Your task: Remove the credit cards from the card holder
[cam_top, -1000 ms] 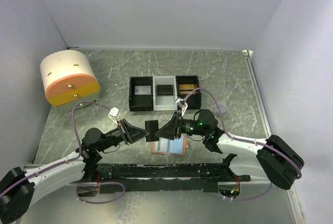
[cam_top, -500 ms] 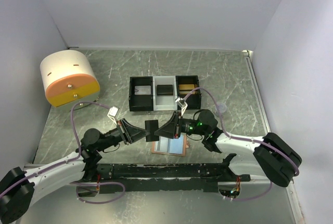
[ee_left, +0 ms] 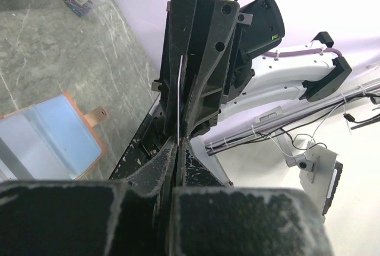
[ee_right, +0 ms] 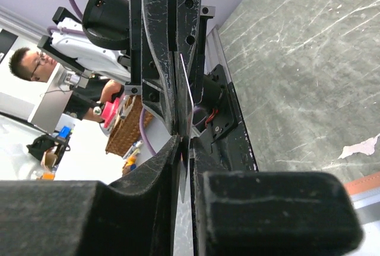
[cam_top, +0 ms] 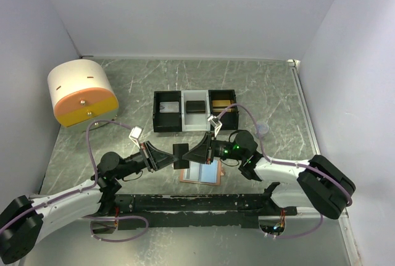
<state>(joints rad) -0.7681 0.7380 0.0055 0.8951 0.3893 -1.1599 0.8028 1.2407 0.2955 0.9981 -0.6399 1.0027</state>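
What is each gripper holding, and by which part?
One dark credit card: the left gripper pinches one edge, the right gripper the opposite edge.

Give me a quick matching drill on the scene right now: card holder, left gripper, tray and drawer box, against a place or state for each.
Things:
1. card holder
2. left gripper
3. tray
4. drawer box

Places or states:
a. far left of the table
b. lying open, blue lining up
c. shut on a dark card
d. mid-table, three compartments

Pairs: 1-b, 2-c, 3-d, 4-a.
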